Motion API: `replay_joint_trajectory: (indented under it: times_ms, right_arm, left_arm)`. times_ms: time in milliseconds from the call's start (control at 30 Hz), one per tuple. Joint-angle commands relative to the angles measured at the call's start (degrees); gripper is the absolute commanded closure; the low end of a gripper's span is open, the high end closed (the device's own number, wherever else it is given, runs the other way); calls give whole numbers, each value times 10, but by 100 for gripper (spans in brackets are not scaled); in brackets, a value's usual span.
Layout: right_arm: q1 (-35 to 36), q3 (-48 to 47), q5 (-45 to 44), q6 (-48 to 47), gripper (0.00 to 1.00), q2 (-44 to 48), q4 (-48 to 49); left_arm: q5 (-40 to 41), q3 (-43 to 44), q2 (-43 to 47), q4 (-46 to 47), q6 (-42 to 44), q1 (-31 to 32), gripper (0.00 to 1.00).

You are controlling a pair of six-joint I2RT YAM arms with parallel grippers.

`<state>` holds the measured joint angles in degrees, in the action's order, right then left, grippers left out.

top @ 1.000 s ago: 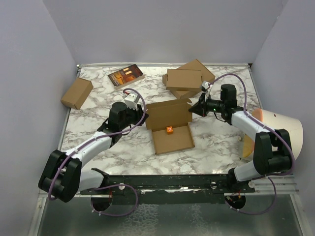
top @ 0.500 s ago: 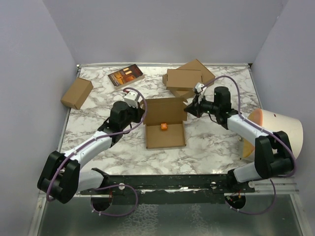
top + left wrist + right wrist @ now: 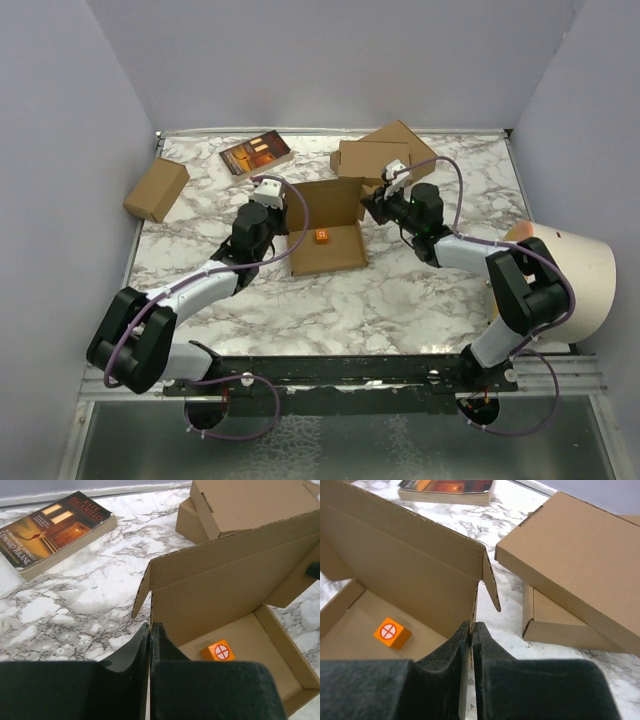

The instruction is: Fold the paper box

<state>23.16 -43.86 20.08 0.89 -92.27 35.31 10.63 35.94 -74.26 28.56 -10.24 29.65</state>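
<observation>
My left gripper (image 3: 149, 630) is pinched tight on the left side flap of the paper box's lid, and the card runs straight down between the pads. My right gripper (image 3: 471, 627) is nipped onto the opposite side flap in the same way, a thin brown edge showing between its fingers. The box therefore sits directly between my two fingertip pairs.

Just ahead of both sets of fingers the lid panel (image 3: 225, 575) stands upright, and its small end flap (image 3: 491, 587) juts outward beyond my right fingertips. The tray's side and front walls are up, and an orange cube (image 3: 218, 652) rests on the floor between my two grippers.

I judge the tray is formed. Lowering the lid and tucking its flaps and front lip are not yet done.
</observation>
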Motion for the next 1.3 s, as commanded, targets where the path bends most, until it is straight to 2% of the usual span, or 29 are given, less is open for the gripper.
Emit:
replay_joint_trajectory:
  times_ms: [0,267,1033,1267]
  right_arm:
    - [39,-26,-100,30,91,-38,86]
    - [65,1,-138,41,89,-32,70]
    - [82,105,-86,37,89,90,-46]
    - [82,95,-79,92,89,89,-89]
  left_arm:
    - [9,19,-33,70,-1,12,100]
    - [19,-16,-45,82,-43,34,100]
    - [172,-93,-32,96,-123,131,100]
    - [179,-119,-26,97,-151,147,100]
